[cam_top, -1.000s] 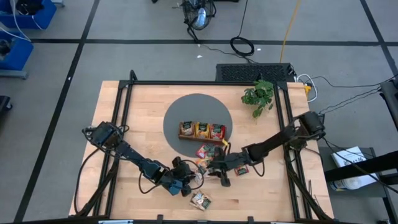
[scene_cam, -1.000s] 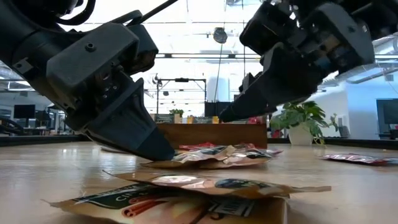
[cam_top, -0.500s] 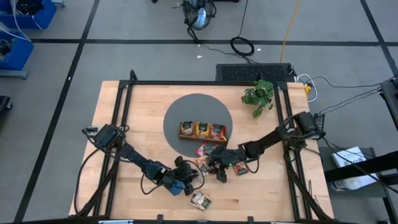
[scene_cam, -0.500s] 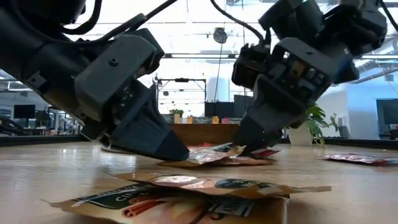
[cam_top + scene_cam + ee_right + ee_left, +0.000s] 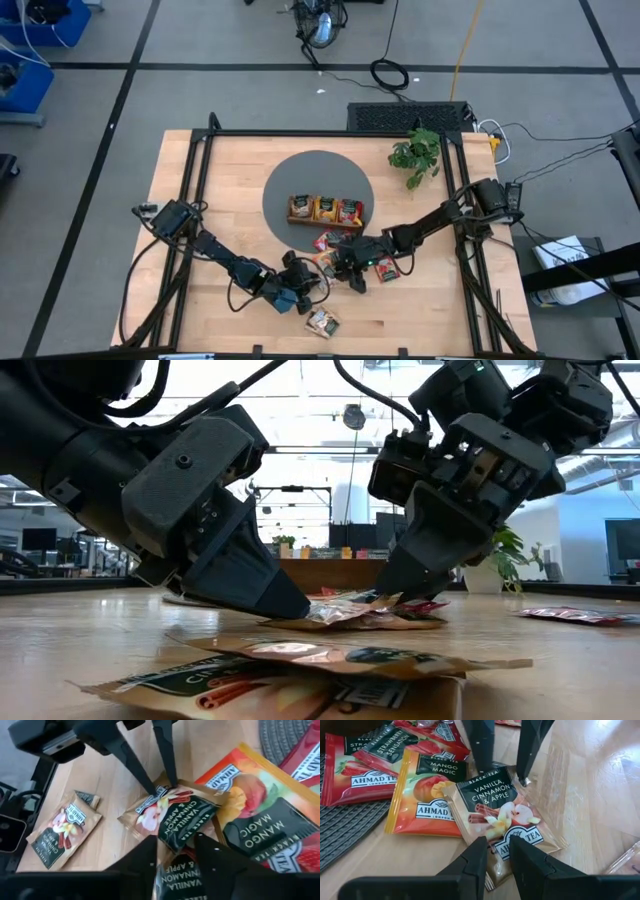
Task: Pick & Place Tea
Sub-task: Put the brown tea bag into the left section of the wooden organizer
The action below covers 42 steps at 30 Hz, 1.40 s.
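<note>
Several tea sachets lie in a loose pile (image 5: 325, 262) on the wood, near a grey round mat (image 5: 318, 180). One of them, a vanilla, cinnamon and apple sachet (image 5: 495, 810), lies flat between my two grippers. My left gripper (image 5: 497, 842) stands at its picture end, its fingers a little apart. My right gripper (image 5: 505, 772) stands at its dark label end, fingers parted. In the right wrist view a second vanilla sachet (image 5: 175, 870) shows between the right fingers, close to the camera. A mango sachet (image 5: 427, 795) and red strawberry sachets (image 5: 365, 765) lie beside them. My left gripper rests both fingertips (image 5: 481, 845) on the sachet's picture end (image 5: 496, 832), slanting down from the table's near left. The sachet lies flat on the wood under them. My right gripper slants down from the table's right. One fingertip (image 5: 482, 764) stands on the dark label end (image 5: 470, 782) and the other at that end's corner (image 5: 524, 781). Whether it also touches the second sachet, I cannot tell.
A brown wooden tray (image 5: 326, 210) holding sachets stands on the grey mat. Two sachets lie stacked near the front edge, and a red one (image 5: 388, 268) lies to the right of the pile. A potted plant (image 5: 415, 155) stands at the far right.
My right gripper has come down and toward the table's left onto the pile, rolling about its own axis as it went. The sachets have stayed where they were.
</note>
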Tool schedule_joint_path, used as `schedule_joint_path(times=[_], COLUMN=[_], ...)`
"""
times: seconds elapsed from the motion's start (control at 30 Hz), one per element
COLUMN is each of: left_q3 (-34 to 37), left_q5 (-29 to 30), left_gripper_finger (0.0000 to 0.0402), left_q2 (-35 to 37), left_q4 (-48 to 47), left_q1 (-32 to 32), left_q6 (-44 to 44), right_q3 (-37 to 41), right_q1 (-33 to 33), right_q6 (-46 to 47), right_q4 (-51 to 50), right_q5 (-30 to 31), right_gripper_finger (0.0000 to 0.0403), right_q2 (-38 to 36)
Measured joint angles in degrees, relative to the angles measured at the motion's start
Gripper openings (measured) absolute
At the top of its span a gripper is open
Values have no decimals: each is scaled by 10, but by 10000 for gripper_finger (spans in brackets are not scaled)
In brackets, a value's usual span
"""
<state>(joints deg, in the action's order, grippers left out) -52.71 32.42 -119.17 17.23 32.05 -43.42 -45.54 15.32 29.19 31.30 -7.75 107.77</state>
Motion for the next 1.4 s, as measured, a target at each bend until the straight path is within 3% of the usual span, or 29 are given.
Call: schedule_joint_path(times=[0.27, 0.5, 0.73, 0.97, 1.4], left_q3=[0, 2, 4, 3, 2], left_q5=[-2, 2, -3, 97, -4], left_gripper_finger=[88, 88, 88, 88, 88], left_q2=[0, -1, 53, 73, 69], left_q4=[4, 26, 2, 2, -18], left_q1=[-5, 1, 21, 47, 41], left_q6=[2, 89, 149, 164, 81], right_q3=[0, 0, 0, 0, 0], right_q1=[1, -3, -3, -2, 11], right_q6=[-60, -97, -144, -143, -108], right_q4=[4, 5, -50, -106, -132], right_q5=[-13, -15, -15, -11, -13], right_gripper_finger=[7, 1, 0, 0, 14], right_q2=[0, -13, -90, -136, -100])
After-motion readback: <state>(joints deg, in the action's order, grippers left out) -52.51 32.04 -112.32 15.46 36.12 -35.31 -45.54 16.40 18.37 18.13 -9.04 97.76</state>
